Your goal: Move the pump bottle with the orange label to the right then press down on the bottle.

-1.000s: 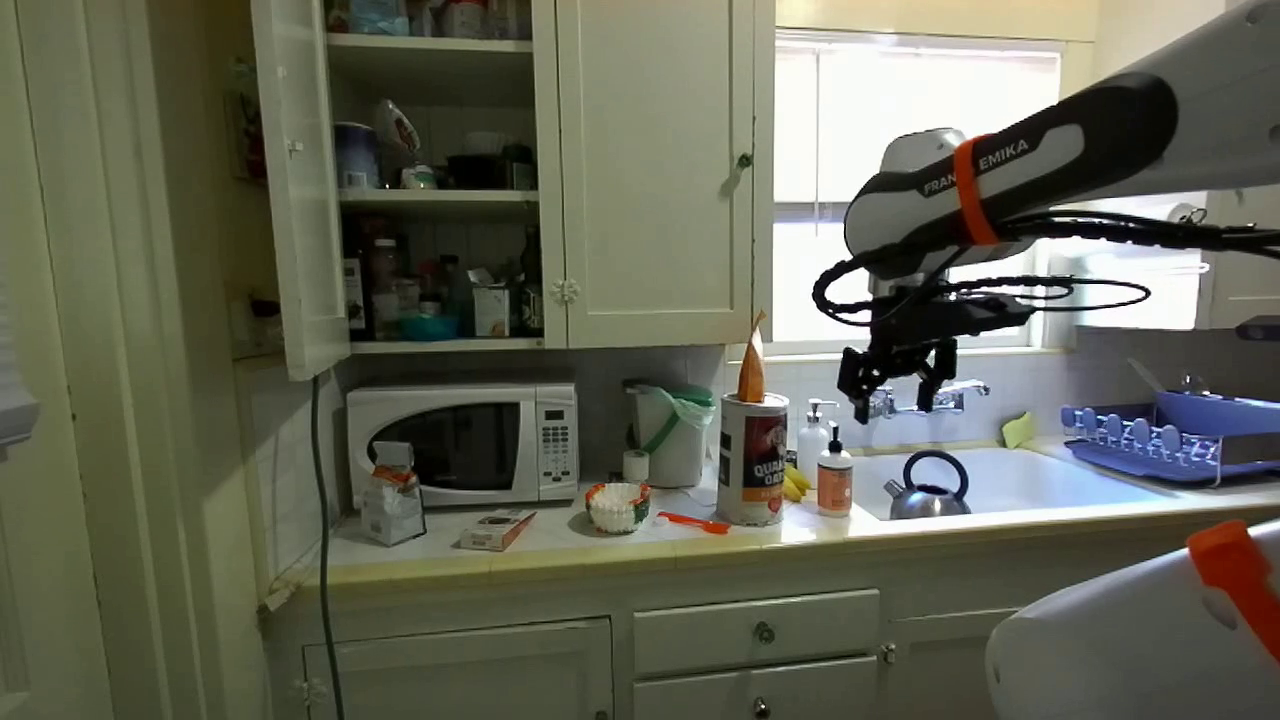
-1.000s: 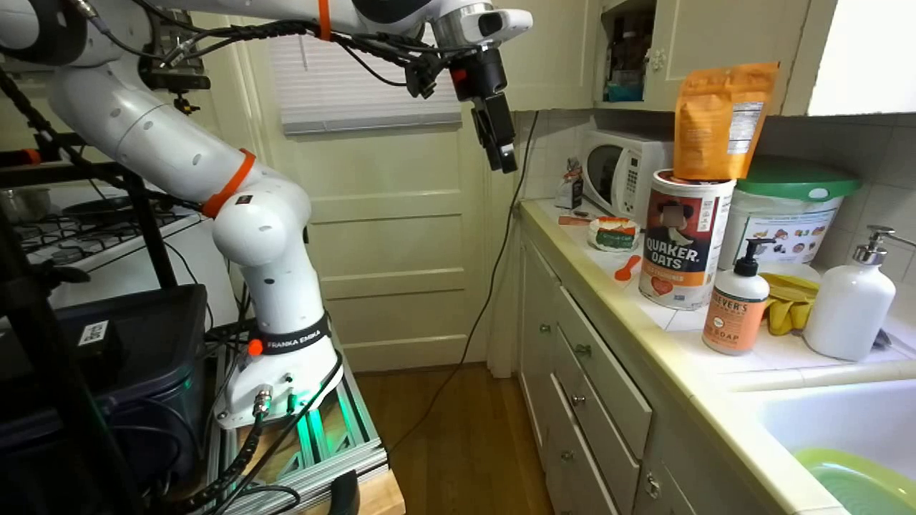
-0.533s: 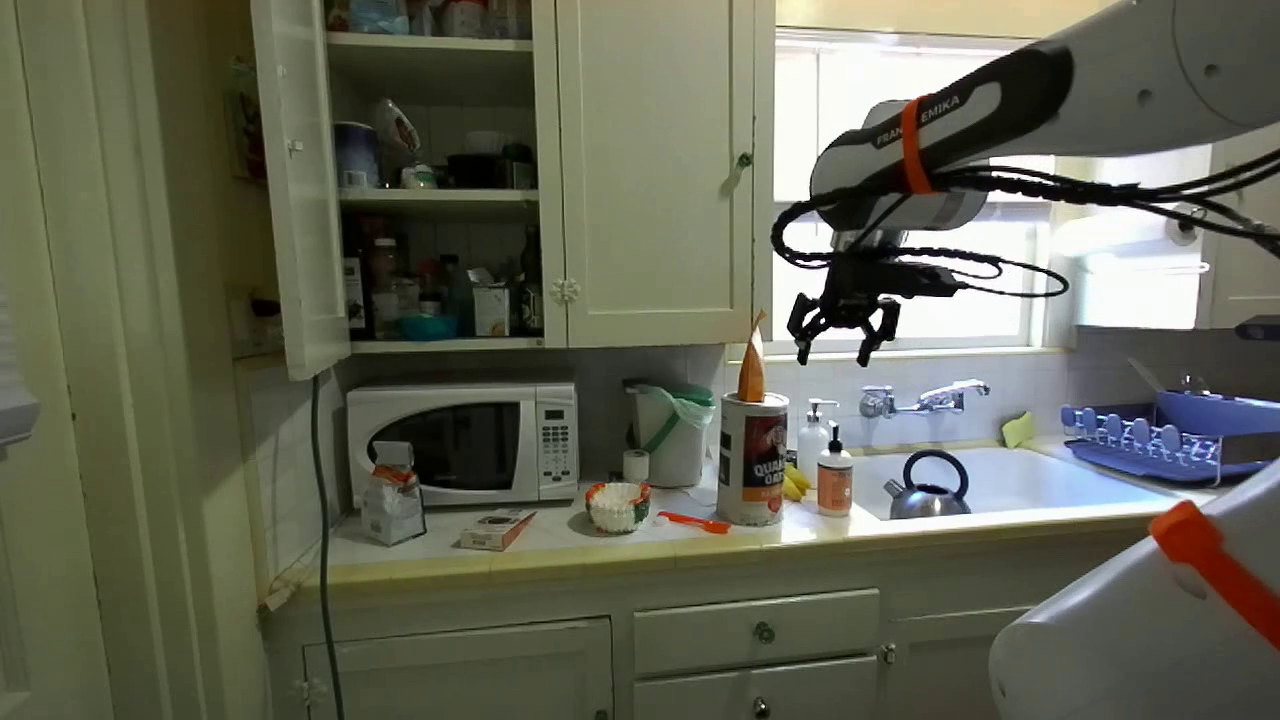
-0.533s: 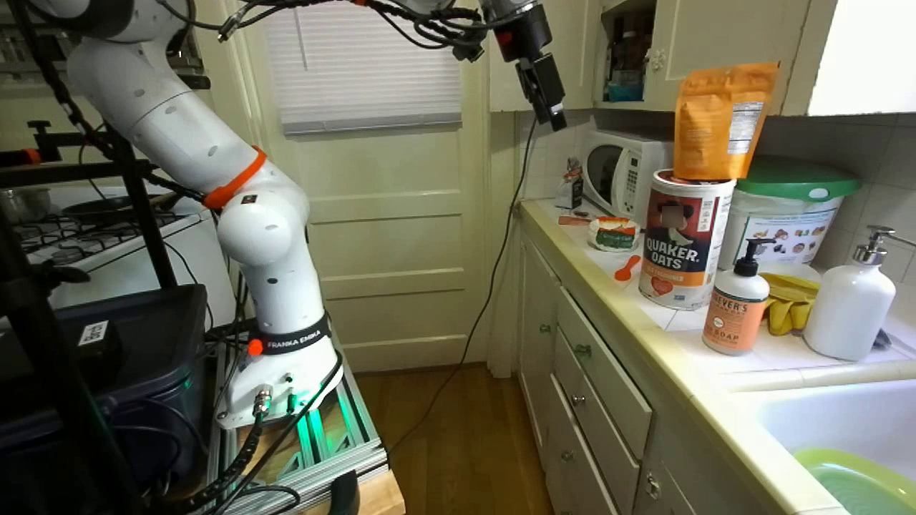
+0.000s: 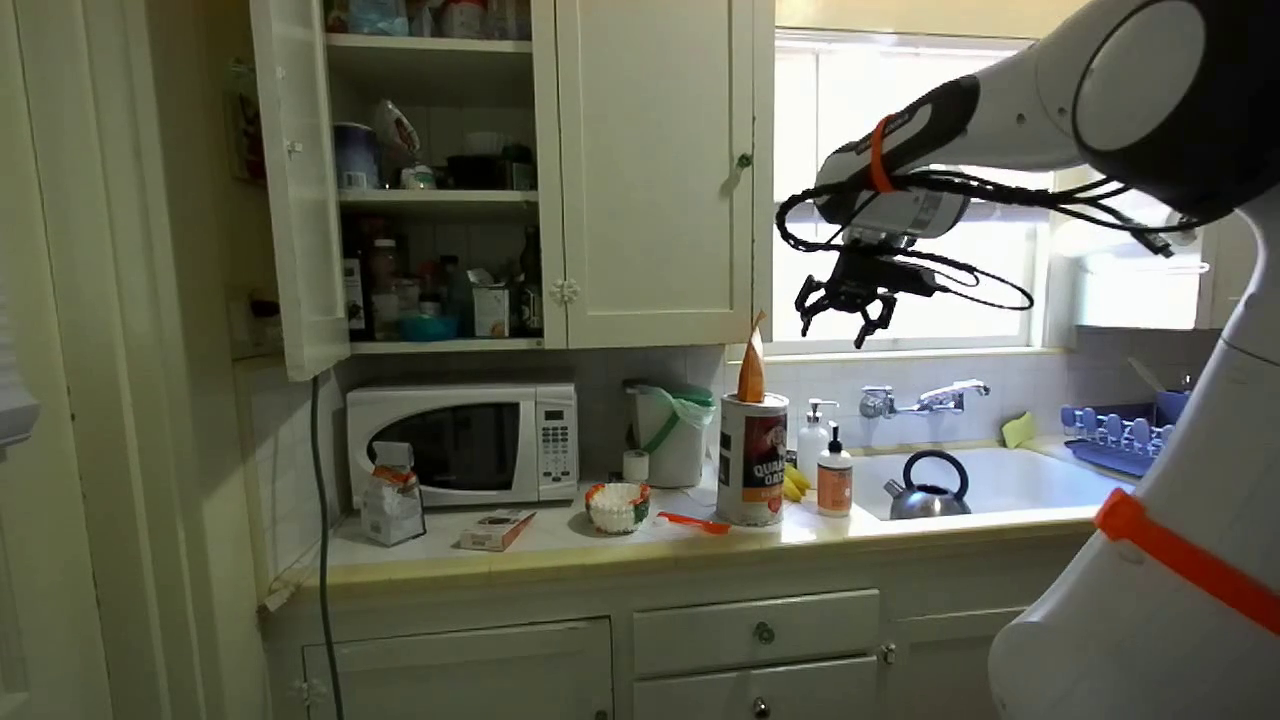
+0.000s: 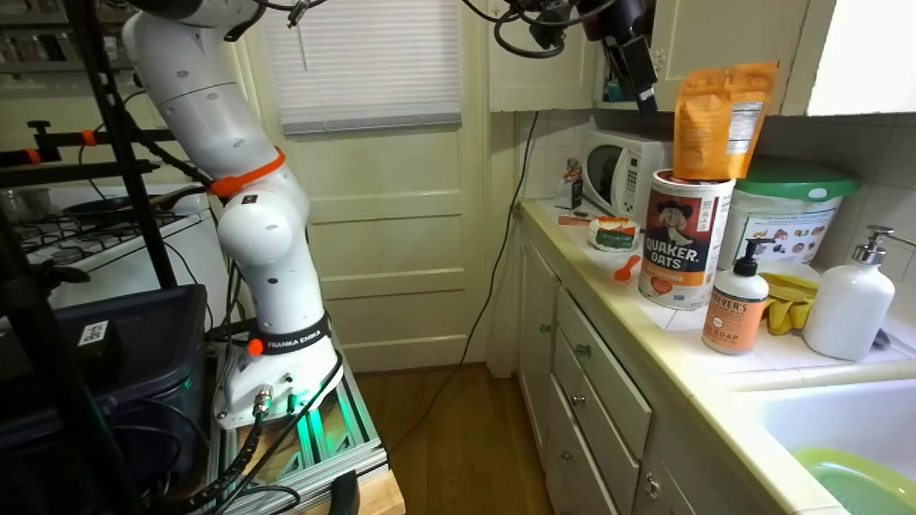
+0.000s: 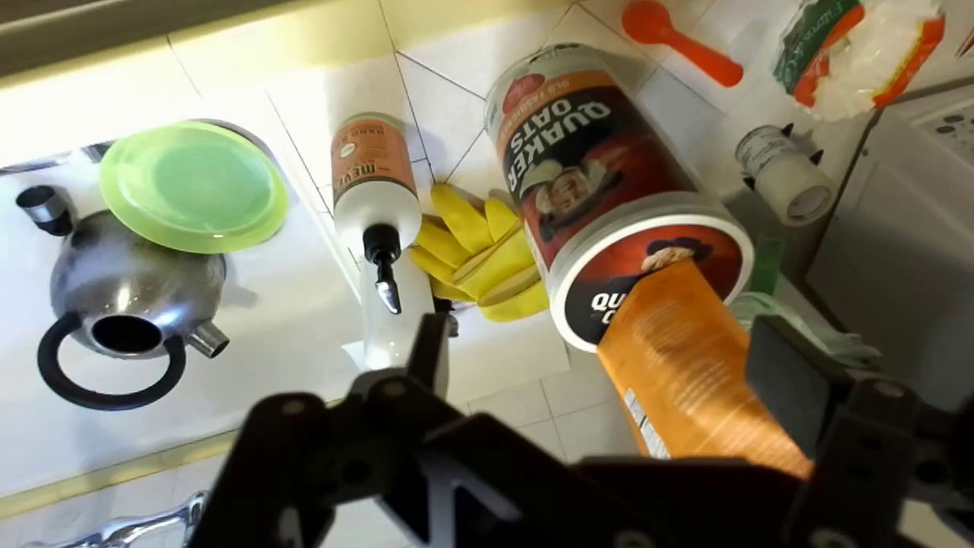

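Countertop (image 6: pixel 690 349) — white tile near a bright window (image 5: pixel 870 75) — bears the orange-labelled pump bottle (image 6: pixel 735 315), gripper (image 5: pixel 832 337) above, jaws parted.

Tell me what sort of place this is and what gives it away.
A kitchen, most likely in a home. Showing it: a boxy white microwave oven, a wide white sink, and, sitting in that sink, a round silver metal kettle with a black loop handle.
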Motion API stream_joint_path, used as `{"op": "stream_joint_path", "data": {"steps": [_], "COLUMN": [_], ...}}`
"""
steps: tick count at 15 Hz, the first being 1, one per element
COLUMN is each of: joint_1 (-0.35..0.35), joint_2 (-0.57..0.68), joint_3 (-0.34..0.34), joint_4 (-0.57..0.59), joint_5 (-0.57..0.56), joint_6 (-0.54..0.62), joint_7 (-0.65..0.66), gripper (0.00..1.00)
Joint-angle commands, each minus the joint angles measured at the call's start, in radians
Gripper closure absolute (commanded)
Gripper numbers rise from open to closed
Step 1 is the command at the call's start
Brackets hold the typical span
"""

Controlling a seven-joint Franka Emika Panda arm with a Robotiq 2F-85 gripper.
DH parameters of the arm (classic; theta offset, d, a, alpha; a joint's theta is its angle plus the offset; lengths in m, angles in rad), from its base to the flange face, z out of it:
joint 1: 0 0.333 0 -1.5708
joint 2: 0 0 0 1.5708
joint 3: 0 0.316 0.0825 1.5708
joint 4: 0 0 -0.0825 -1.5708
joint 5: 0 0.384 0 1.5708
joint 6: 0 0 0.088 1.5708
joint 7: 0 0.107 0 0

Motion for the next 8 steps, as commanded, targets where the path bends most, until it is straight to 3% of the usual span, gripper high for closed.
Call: {"op": "stream_joint_path", "data": {"steps": [1, 8], "joint_1": [-0.013, -0.015], "joint_2": [0.022, 0.171], "joint_3": [0.009, -0.003], "joint_4": [0.017, 0.138], "joint_5": [0.011, 0.034], "joint_6": [-0.001, 0.005], "joint_7": [-0.005, 0.023], "gripper": [0.00, 0.00]}}
